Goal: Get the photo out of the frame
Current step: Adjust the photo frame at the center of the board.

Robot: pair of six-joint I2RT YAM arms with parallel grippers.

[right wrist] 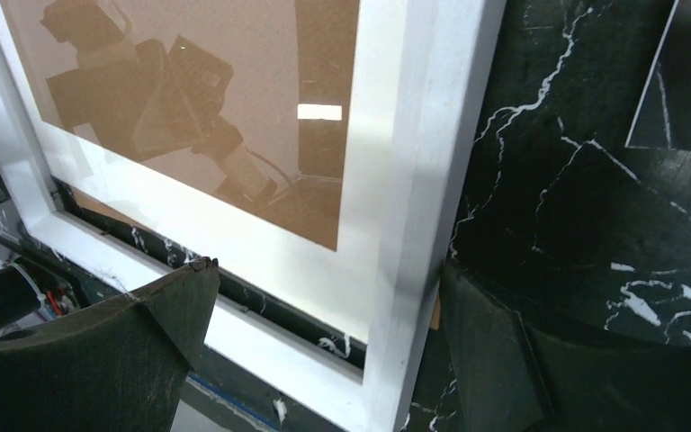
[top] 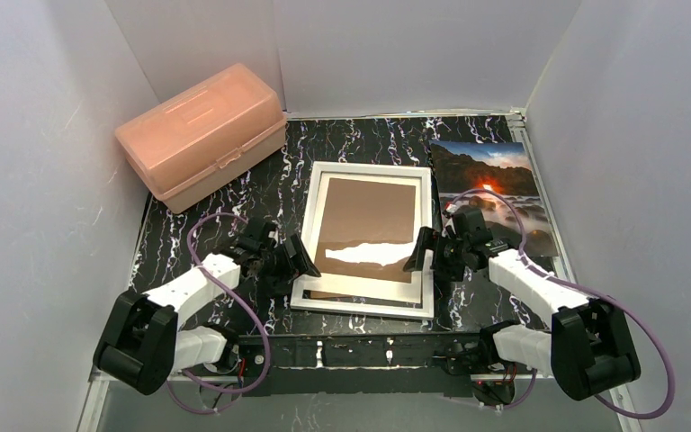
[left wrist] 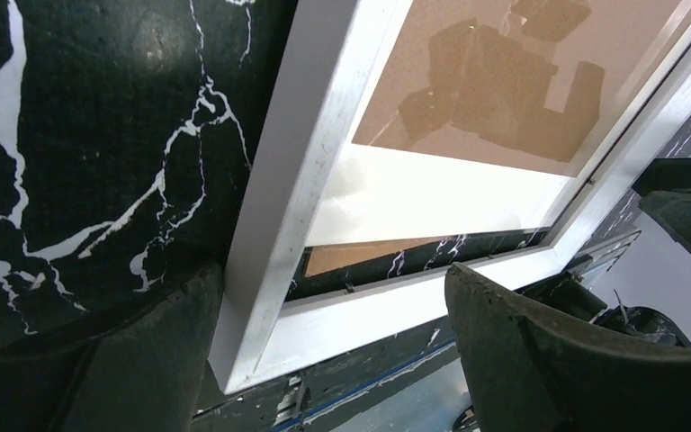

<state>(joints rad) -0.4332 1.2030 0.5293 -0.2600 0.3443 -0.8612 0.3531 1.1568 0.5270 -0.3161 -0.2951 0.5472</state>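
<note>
The frame (top: 371, 168) lies flat in the middle of the black marble-patterned tabletop (top: 270, 175), long axis running near to far. It has a thin white rim and a pale mat around matte brown fibreboard (top: 364, 211). The photo (top: 490, 180) lies out of it, glossy, just to the right by the wall, sky end far, its near part under the right arm. There is only a narrow strip of tabletop between them, with more room on the left towards the pink plastic box (top: 202, 135). The left gripper (top: 299, 259) is spread wide around the frame's near-left corner, and the right gripper (top: 418, 252) is spread wide around the near-right.
</note>
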